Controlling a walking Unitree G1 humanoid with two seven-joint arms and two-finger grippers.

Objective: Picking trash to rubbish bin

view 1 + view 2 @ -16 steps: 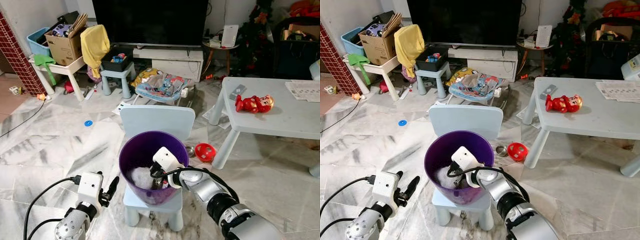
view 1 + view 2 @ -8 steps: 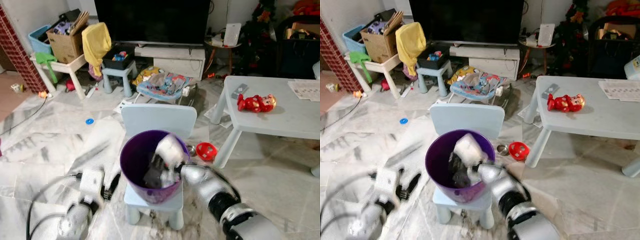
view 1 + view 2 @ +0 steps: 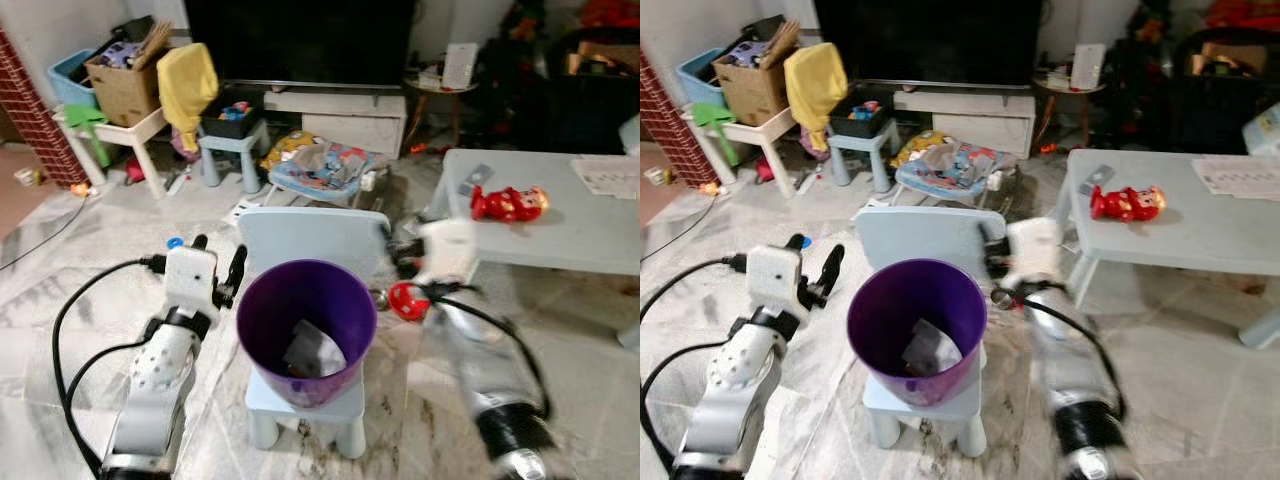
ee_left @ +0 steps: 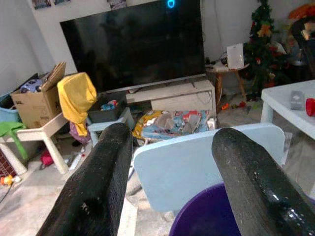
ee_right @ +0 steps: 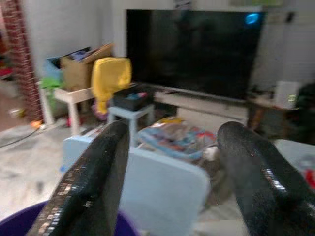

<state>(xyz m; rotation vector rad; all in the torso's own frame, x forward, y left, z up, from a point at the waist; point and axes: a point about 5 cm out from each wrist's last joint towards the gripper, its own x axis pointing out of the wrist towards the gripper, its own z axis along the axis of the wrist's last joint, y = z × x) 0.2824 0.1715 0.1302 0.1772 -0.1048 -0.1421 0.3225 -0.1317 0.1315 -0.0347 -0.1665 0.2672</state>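
A purple bin [image 3: 304, 330] stands on the seat of a small pale-blue chair [image 3: 315, 240]. Crumpled white and grey trash [image 3: 314, 351] lies at its bottom. My left gripper [image 3: 220, 262] is raised just left of the bin's rim, open and empty; the left wrist view looks past its fingers [image 4: 98, 187] to the chair back [image 4: 192, 162] and the bin's rim [image 4: 206, 216]. My right gripper [image 3: 403, 257], blurred, hangs above and right of the bin beside the chair back. It is open with nothing between its fingers [image 5: 93, 182].
A grey low table [image 3: 580, 240] at the right carries a red toy [image 3: 510, 203]. A red bowl [image 3: 408, 300] lies on the floor by its leg. Behind the chair are a baby bouncer [image 3: 325, 168], a small stool [image 3: 228, 145], a TV stand [image 3: 340, 115] and a box-laden white table [image 3: 120, 125].
My right gripper rose out of the bin and swung up and right, leaving the trash inside. My left arm lifted from lower down to beside the bin's rim.
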